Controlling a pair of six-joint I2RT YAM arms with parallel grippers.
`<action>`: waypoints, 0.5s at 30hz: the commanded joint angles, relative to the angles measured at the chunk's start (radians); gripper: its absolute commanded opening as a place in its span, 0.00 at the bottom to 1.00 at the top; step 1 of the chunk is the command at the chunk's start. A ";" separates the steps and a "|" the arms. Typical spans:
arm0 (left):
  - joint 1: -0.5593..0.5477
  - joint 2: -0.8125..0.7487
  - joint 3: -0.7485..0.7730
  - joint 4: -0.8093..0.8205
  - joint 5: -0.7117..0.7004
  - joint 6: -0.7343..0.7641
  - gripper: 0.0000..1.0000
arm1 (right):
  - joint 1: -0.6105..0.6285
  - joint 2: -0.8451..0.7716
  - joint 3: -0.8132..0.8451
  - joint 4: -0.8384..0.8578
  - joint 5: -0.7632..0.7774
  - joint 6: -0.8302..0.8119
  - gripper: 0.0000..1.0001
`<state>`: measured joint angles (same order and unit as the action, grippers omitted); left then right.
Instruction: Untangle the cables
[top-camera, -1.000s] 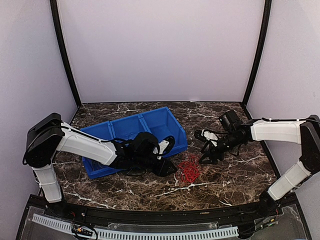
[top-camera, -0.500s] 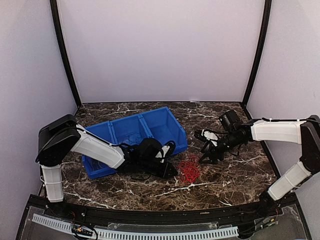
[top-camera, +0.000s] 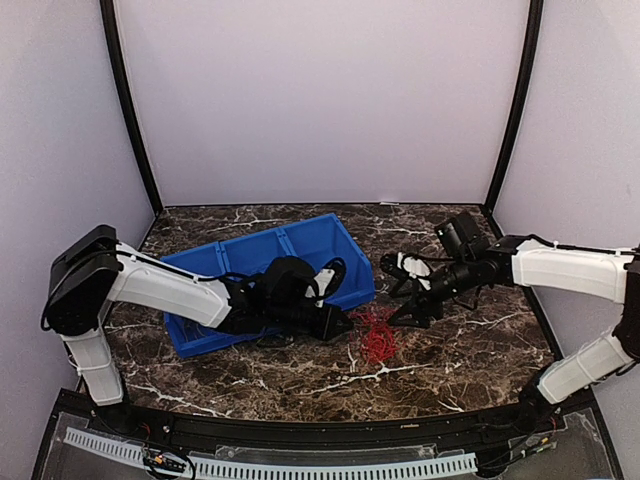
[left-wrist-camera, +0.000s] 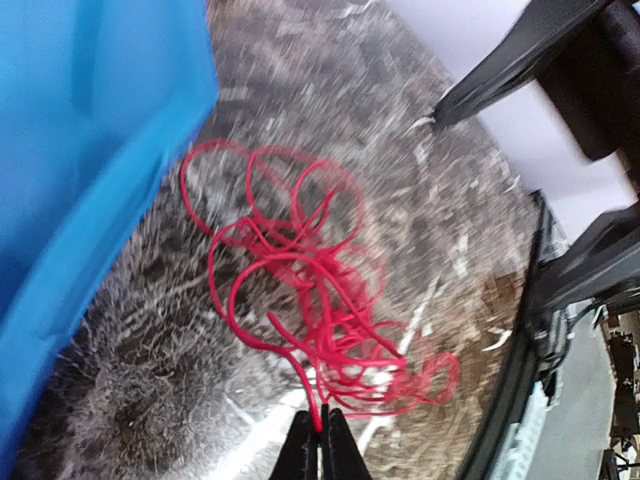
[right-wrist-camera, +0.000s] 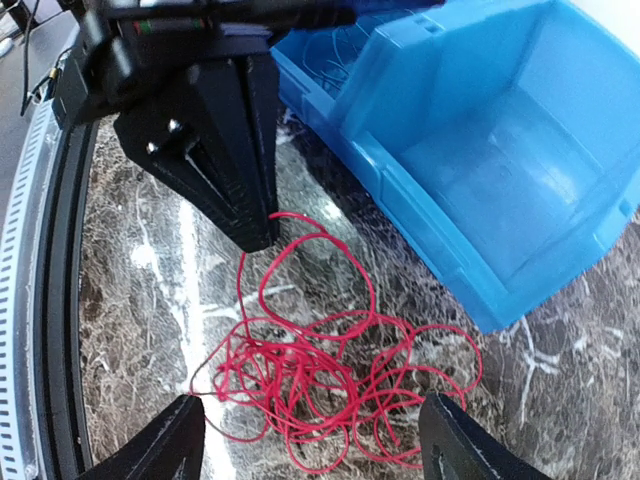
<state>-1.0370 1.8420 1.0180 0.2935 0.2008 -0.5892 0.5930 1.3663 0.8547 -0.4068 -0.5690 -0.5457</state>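
Note:
A bunch of red cables (top-camera: 377, 336) lies in loose coils on the marble table, just in front of the blue bin's right end. My left gripper (top-camera: 346, 323) is at the bunch's left edge. In the left wrist view the left gripper (left-wrist-camera: 320, 442) is shut on one strand of the red cables (left-wrist-camera: 320, 300). My right gripper (top-camera: 399, 300) stands open at the bunch's right side. In the right wrist view the red cables (right-wrist-camera: 320, 385) lie between its spread fingers (right-wrist-camera: 180, 440), with the left gripper (right-wrist-camera: 250, 215) at the far edge of the bunch.
A blue bin (top-camera: 330, 250) with three compartments sits slantwise behind the left arm; its near corner (right-wrist-camera: 480, 300) is close to the cables. Thin wires (right-wrist-camera: 335, 45) show in a farther compartment. The table's front rail (top-camera: 300, 425) runs below.
The left gripper has closed onto a red strand at the bunch's left edge. The right gripper has moved left toward the bunch and opened slightly wider.

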 joint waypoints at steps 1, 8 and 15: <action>-0.003 -0.155 -0.014 -0.032 -0.054 0.041 0.00 | 0.057 0.046 0.084 0.053 -0.018 0.004 0.76; -0.003 -0.222 -0.019 -0.048 -0.085 0.026 0.00 | 0.102 0.166 0.121 0.157 -0.061 0.074 0.78; -0.003 -0.297 -0.027 -0.060 -0.132 0.016 0.00 | 0.144 0.293 0.116 0.217 -0.100 0.112 0.77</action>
<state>-1.0370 1.6333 1.0042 0.2554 0.1108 -0.5720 0.7048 1.6119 0.9554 -0.2520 -0.6357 -0.4679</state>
